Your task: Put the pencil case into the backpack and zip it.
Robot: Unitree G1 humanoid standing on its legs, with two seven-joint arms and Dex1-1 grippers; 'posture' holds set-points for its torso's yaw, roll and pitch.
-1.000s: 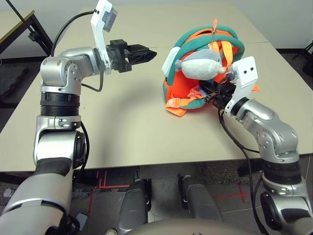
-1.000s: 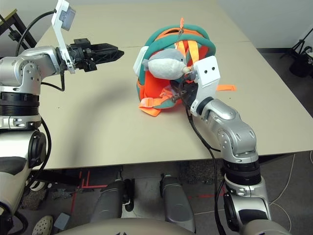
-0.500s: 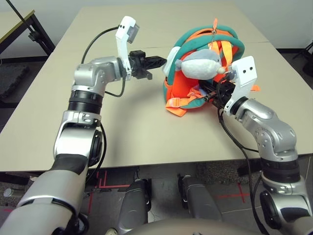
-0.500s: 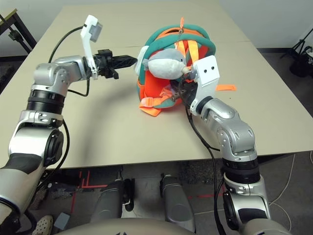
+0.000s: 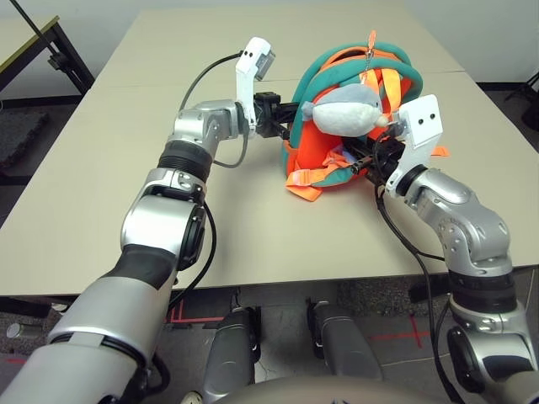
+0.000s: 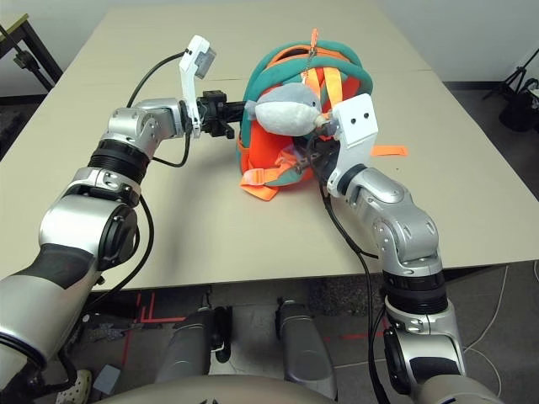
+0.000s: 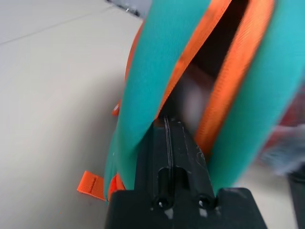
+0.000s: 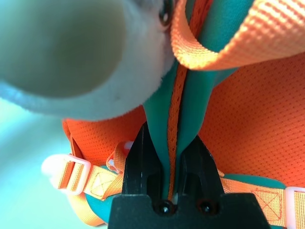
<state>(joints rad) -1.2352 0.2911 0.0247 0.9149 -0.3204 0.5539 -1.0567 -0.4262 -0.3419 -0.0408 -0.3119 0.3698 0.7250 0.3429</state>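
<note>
Pale beige table (image 5: 109,194) with a seam across it, orange and teal backpack (image 5: 312,147) lying on top

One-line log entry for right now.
left gripper: shut, at open mouth of orange-and-teal fabric backpack | right gripper: gripping its teal trim

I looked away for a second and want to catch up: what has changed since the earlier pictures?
The left gripper has moved to the robot's right, up to the backpack; its closed fingers now reach into the bag's opening. The white case that showed at that side is out of sight in the head views. The right gripper stayed clamped on the backpack's teal trim.
</note>
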